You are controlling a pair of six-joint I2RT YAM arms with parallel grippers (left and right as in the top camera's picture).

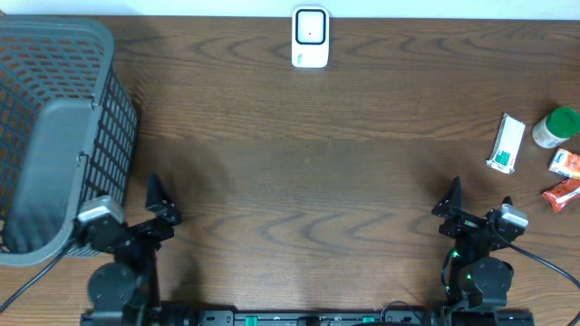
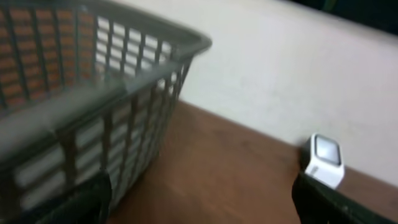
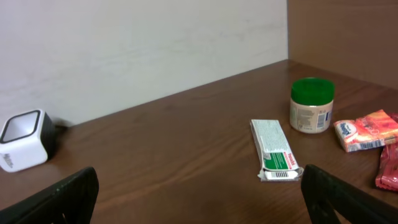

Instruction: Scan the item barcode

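The white barcode scanner (image 1: 310, 37) stands at the table's far edge, and shows in the left wrist view (image 2: 324, 160) and the right wrist view (image 3: 23, 140). The items lie at the far right: a white-and-green packet (image 1: 507, 143) (image 3: 274, 151) with a barcode at its near end, a green-lidded jar (image 1: 555, 127) (image 3: 311, 104), an orange packet (image 1: 565, 163) (image 3: 367, 130) and a red packet (image 1: 562, 193). My left gripper (image 1: 129, 206) (image 2: 199, 205) is open and empty near the front left. My right gripper (image 1: 478, 204) (image 3: 199, 199) is open and empty, just short of the packet.
A grey mesh basket (image 1: 54, 136) (image 2: 93, 93) fills the left side, right beside my left gripper. A pale wall runs behind the table's far edge. Bare brown wood lies between the two arms.
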